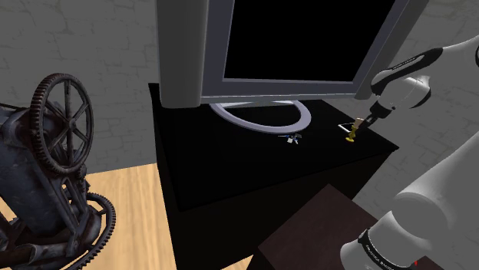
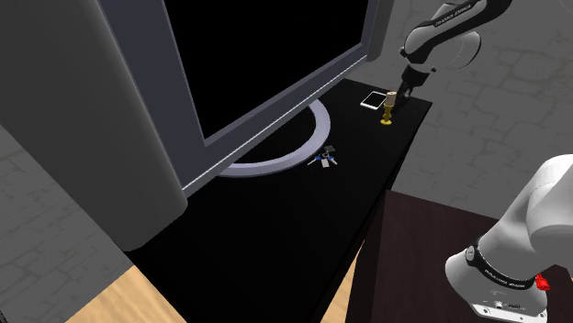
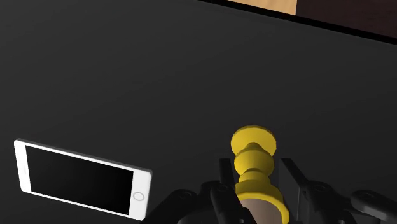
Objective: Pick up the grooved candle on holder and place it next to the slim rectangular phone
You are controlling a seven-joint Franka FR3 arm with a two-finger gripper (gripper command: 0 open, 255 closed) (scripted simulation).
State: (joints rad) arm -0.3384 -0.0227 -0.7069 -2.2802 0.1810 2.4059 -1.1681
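Hidden: the upper end of the candle [image 3: 259, 209] was cut off in the wrist view, and no grooves could be made out in the wax (only beige wax on a yellow holder [image 3: 253, 153] was seen).
Claw: the grip of the gripper [image 1: 362, 123] could not be told, clenched or released.
Candle: it was stood upright on the black cabinet [image 1: 230, 169], at its end toward the shoulder view's right, with its upper end taken in by the claw and its base pointed away.
Phone: the white phone [image 3: 83, 179] was laid flat just beside the candle, not touching it.
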